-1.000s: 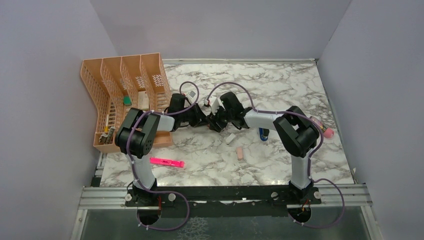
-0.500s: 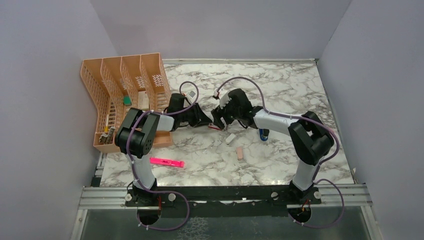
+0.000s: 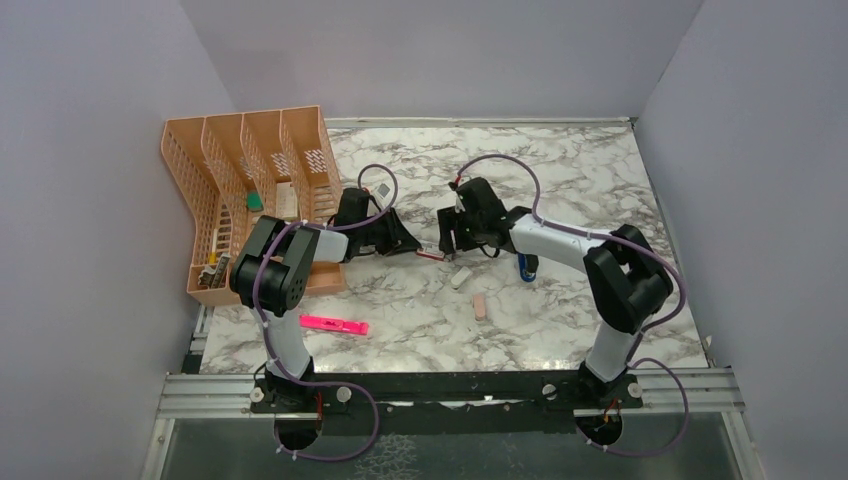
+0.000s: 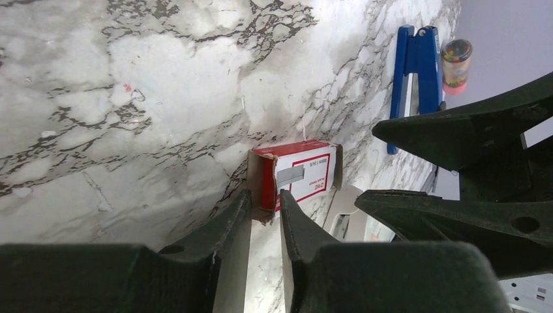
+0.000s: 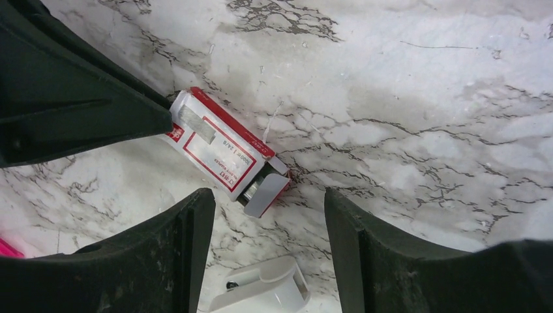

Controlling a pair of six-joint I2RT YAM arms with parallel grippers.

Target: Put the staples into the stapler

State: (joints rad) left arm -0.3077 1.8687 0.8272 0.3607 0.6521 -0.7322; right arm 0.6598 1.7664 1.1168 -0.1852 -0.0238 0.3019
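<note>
Red staples box (image 5: 218, 147): left end effector (image 4: 264, 203) grips, right end effector (image 5: 267, 199) withdrew.

Marble-patterned white surface (image 3: 570, 170): orange plastic mesh desk organiser (image 3: 232, 190) at far left; bright pink highlighter (image 3: 333, 325) front-left; white capsule-shaped piece (image 3: 461, 277) near small peach-pink piece (image 3: 480, 306).

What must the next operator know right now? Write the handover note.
Left hand: closed on one end of the staple box, which lies on the table.
Right hand: open, above the box's other end.
Stapler: lying on the table to the box's right, untouched.
Done: box flap open.
Left to do: empty the box, load the stapler.
</note>
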